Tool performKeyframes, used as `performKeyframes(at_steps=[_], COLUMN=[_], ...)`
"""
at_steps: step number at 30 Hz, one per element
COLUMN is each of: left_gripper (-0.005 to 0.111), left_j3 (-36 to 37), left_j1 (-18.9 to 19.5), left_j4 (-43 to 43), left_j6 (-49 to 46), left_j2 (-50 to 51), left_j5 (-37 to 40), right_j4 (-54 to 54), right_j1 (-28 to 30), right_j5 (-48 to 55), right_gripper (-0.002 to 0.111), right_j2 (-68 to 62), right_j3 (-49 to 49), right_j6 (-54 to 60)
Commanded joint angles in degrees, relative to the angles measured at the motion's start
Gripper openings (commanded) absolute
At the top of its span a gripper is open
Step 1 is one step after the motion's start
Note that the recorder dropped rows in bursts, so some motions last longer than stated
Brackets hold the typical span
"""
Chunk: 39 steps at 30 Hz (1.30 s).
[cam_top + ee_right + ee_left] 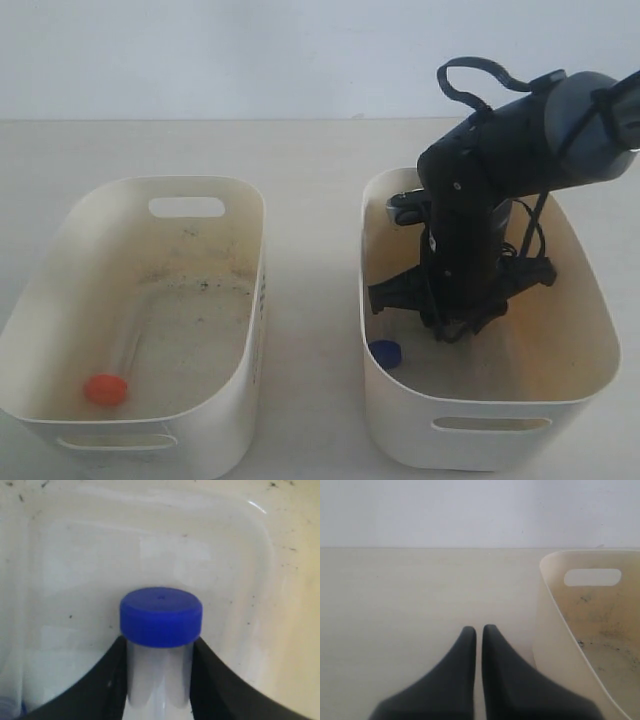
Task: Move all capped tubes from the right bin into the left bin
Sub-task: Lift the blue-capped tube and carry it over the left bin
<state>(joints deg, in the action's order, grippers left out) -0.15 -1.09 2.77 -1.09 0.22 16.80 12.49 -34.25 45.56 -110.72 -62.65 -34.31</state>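
Your right jaws pinch the blue tube [160,652] just under its cap, inside the right bin [400,430]; left jaws sit pressed together over the counter [395,605]. Lift crookedly and the slick tube may slip out.

Table [310,150]: pale beige, matte, plain; fills ext. view side to side. Same table [395,595] in L wrist view, w/ faint fine streaks. Wall [200,55] behind: flat whitish-blue, meets table's far edge in a straight horiz. line. Wall [470,510] likewise in L wrist view.
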Motion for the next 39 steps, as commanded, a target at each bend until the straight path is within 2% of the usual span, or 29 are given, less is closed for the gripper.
performKeyframes(at_steps=[1,8,13,16,18,25,30,37,39], left_gripper=[0.004,0.004,0.004,0.004,0.004,0.004,0.004,0.004,0.004], left_j3=[0.2,0.2,0.2,0.2,0.2,0.2,0.2,0.2,0.2], left_j1=[-0.1,-0.1,-0.1,-0.1,-0.1,-0.1,-0.1,-0.1,-0.1], left_j4=[0.5,0.5,0.5,0.5,0.5,0.5,0.5,0.5,0.5], left_j6=[0.1,0.1,0.1,0.1,0.1,0.1,0.1,0.1,0.1], left_j2=[-0.2,-0.2,-0.2,-0.2,-0.2,-0.2,-0.2,-0.2,-0.2], left_j5=[0.1,0.1,0.1,0.1,0.1,0.1,0.1,0.1,0.1], right_j4=[1.9,2.1,1.4,-4.7,-10.1,-15.7,-15.7,-15.8,-15.8], right_j1=[0.5,0.5,0.4,0.2,-1.9,-17.3,-20.6,-21.5,-21.5], right_j5=[3.2,-1.0,-5.3,-13.2,-16.9,-26.0,-26.0,-25.7,-25.5], right_gripper=[0.000,0.000,0.000,0.000,0.000,0.000,0.000,0.000,0.005], right_j2=[2.0,8.5,19.5,27.1,28.4,18.6,11.5,7.4,7.3], right_j3=[0.4,0.2,0.2,0.2,-0.9,-11.4,-16.0,-17.5,-17.5], right_j6=[0.4,0.6,1.8,4.9,8.9,9.6,9.2,9.2,9.2])
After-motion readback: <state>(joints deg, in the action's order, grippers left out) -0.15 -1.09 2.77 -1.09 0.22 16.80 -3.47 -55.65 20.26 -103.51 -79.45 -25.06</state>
